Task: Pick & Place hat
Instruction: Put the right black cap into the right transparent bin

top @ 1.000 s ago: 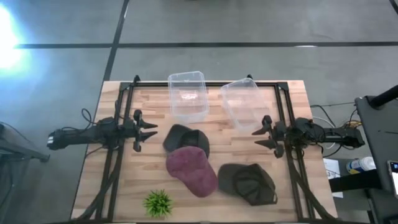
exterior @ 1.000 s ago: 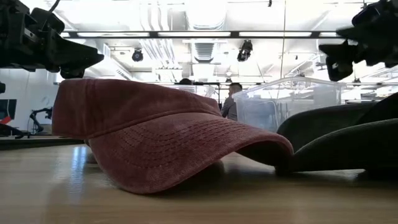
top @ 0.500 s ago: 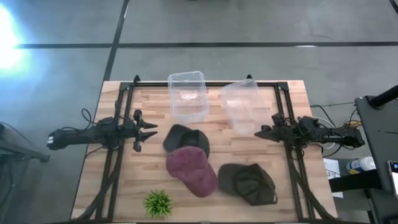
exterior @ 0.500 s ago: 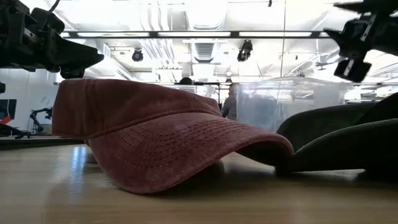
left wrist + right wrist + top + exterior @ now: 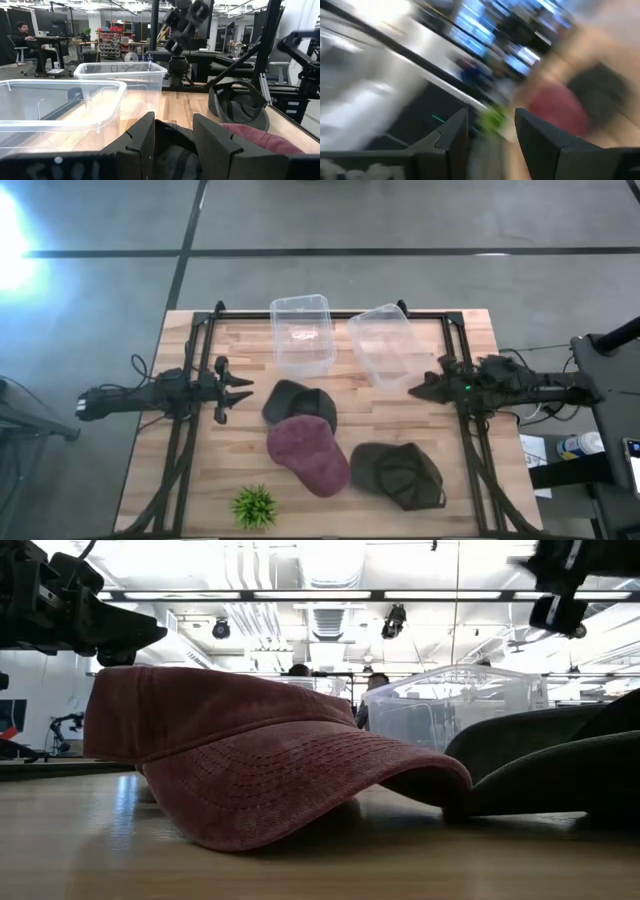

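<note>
1. Hats come first: the maroon hat (image 5: pixel 308 454) lies just below the middle of the high view, its brim filling the foreground of the low view, overlapping the dark hat (image 5: pixel 298 403) above it, with the olive hat (image 5: pixel 398 474) upturned at lower right.
2. I judge all three light, soft cloth that will crumple in a pinch; the stiffer brim, or the crown's edge where it stands off the table (image 5: pixel 200 480), looks like the best place to take hold.
3. A small green plant (image 5: pixel 253 506) sits at the lower left of the boards, clear of the hats.
4. My left gripper (image 5: pixel 236 389) hangs at mid-left, level, pointing toward the dark hat, fingers spread and empty.
5. My right gripper (image 5: pixel 424 389) reaches in from mid-right, just beside the tilted right bin (image 5: pixel 385 345); its wrist view is smeared, but the fingers look parted with nothing between them, probably.
6. Farthest up, the left bin (image 5: pixel 302 330) stands square at the table's top edge.
</note>
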### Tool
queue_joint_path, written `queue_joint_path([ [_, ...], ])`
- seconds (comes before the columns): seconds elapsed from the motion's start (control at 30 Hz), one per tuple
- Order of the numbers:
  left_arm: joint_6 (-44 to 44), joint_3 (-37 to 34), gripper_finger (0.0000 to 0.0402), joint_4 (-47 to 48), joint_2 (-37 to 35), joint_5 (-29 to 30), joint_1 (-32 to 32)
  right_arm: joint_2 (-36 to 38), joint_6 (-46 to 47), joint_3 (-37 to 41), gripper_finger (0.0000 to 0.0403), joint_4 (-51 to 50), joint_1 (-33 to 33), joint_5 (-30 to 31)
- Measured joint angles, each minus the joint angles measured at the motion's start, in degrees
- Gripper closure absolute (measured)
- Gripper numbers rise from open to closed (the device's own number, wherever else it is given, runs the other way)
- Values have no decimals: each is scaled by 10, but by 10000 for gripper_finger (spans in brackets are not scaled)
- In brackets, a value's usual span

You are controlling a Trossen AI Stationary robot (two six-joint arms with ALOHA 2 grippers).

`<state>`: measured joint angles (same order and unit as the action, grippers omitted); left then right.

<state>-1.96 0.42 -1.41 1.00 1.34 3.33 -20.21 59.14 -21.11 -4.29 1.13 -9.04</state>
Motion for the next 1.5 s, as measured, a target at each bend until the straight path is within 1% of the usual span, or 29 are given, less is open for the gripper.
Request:
queue_joint_path([
  [0.1,0,0,274,0,0,0,0,-115,-54,-105,256,-213,23,0],
  [0.17,0,0,274,0,0,0,0,-191,-84,-168,258,-335,42,0],
  [0.23,0,0,274,0,0,0,0,-261,-102,-219,255,-420,66,5],
  [0.3,0,0,274,0,0,0,0,-321,-123,-255,246,-463,89,18],
  [0.4,0,0,274,0,0,0,0,-397,-140,-295,222,-463,111,26],
  [0.53,0,0,274,0,0,0,0,-491,-176,-331,176,-464,120,36],
  [0.67,0,0,274,0,0,0,0,-560,-232,-354,140,-464,132,44],
  [0.77,0,0,274,0,0,0,0,-597,-250,-357,127,-464,138,43],
  [0.9,0,0,274,0,0,0,0,-634,-253,-357,122,-444,151,43],
  [1.1,0,0,274,0,0,0,0,-695,-243,-352,128,-392,159,41],
  [1.27,0,0,274,0,0,0,0,-748,-226,-347,146,-365,158,38],
  [1.37,0,0,274,0,0,0,0,-769,-212,-347,175,-354,157,14],
  [1.5,0,0,274,0,0,0,0,-780,-201,-346,242,-336,157,-15],
])
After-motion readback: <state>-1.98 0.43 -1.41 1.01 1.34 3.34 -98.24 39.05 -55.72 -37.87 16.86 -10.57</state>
